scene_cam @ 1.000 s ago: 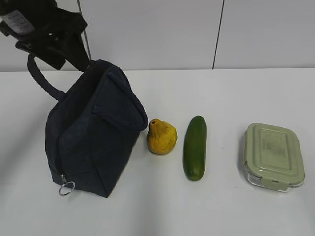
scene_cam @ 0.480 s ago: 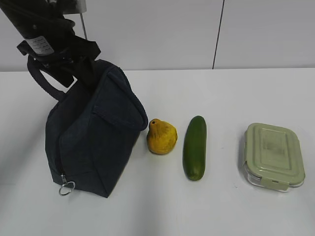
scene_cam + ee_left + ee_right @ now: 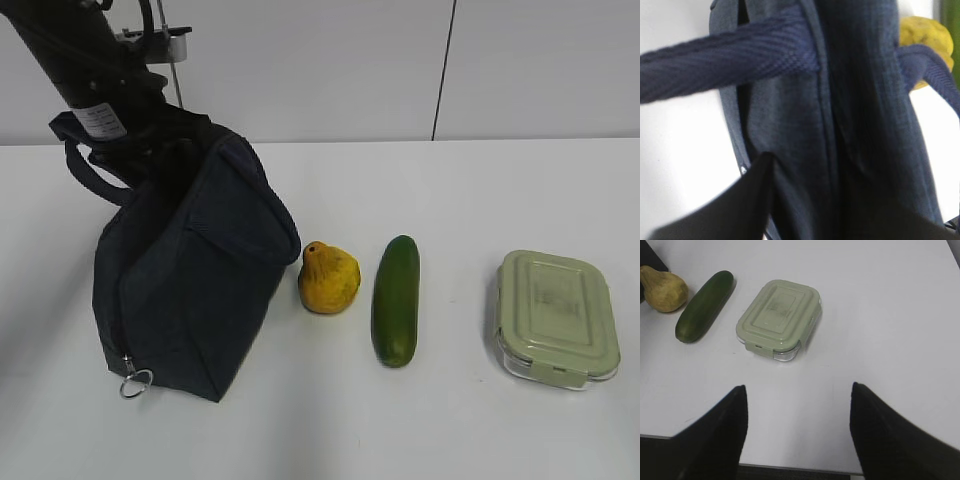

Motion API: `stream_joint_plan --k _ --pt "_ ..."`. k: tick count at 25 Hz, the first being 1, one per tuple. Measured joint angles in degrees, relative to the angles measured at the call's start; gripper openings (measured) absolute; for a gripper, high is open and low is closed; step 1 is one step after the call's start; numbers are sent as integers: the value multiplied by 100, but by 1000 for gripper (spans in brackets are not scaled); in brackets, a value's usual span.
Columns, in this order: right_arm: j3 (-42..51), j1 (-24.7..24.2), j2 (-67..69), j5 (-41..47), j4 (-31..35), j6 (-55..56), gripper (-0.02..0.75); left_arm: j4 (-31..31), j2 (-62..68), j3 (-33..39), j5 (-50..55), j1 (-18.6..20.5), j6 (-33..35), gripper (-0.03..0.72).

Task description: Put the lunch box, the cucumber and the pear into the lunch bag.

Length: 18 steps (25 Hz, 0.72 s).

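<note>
White table (image 3: 480,190) and pale panelled wall fill the scene, and nothing has gone into the lunch bag (image 3: 190,290) yet. It stands at about 9 o'clock in the exterior view, its zipper seam apparently shut along the top in the left wrist view. At its 3 o'clock, just beside it, lies the pear (image 3: 328,278), then the cucumber (image 3: 396,300), then well apart at the far right the lunch box (image 3: 556,316) with its lid clipped on. All three rest on the table, so every placement is left to do, and the bag likely needs opening first

The left tool (image 3: 805,210) is pressed down at the bag's top by the handles; whether it is gripping fabric I cannot tell. The right tool (image 3: 797,430) hangs wide apart, empty, with the lunch box at its 12 o'clock
</note>
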Motion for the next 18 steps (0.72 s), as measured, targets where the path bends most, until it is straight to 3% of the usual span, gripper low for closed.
stream_joint_plan --k 5,18 --pt "0 0 0 0 0 0 475 -17 67 0 0 0 -7 27" --pt "0 0 0 0 12 0 474 -1022 -56 0 0 0 -19 3"
